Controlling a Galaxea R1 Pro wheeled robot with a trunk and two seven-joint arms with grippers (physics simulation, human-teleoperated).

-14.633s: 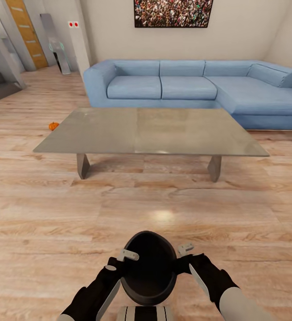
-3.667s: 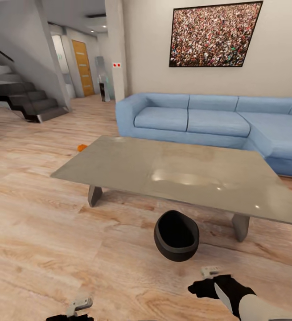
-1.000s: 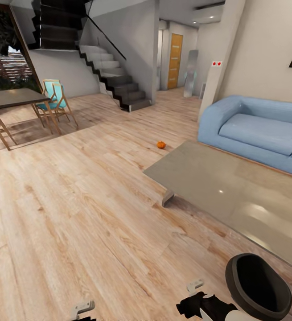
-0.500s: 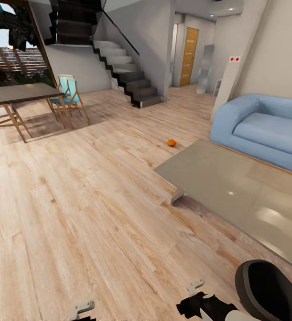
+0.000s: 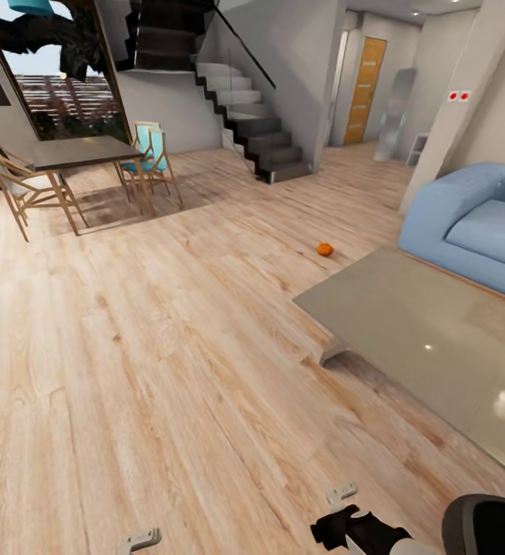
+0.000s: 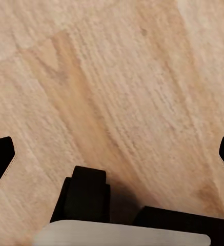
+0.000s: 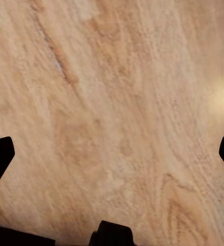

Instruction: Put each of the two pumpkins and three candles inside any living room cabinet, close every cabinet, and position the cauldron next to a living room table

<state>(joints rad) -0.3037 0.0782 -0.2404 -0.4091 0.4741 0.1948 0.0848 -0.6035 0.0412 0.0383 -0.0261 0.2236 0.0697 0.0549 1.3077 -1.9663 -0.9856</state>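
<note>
Collision risk: round matte black cauldron (image 5: 489, 528) sits near right gripper (image 5: 343, 493); both grippers' jaws spread, empty; small orange pumpkin (image 5: 324, 249) far ahead.

The black cauldron (image 5: 489, 528) sits low at the near right, and the picture's edge cuts most of it off, so just the top of its rim shows. The grey table (image 5: 437, 347) runs off the right side, and one leg shows. The blue sofa (image 5: 476, 227) is cut off too. The little orange pumpkin (image 5: 324, 249) on the floor is too small to see its ribs. The left gripper (image 5: 143, 539) barely peeks in at the near edge, maybe just one finger.
</note>
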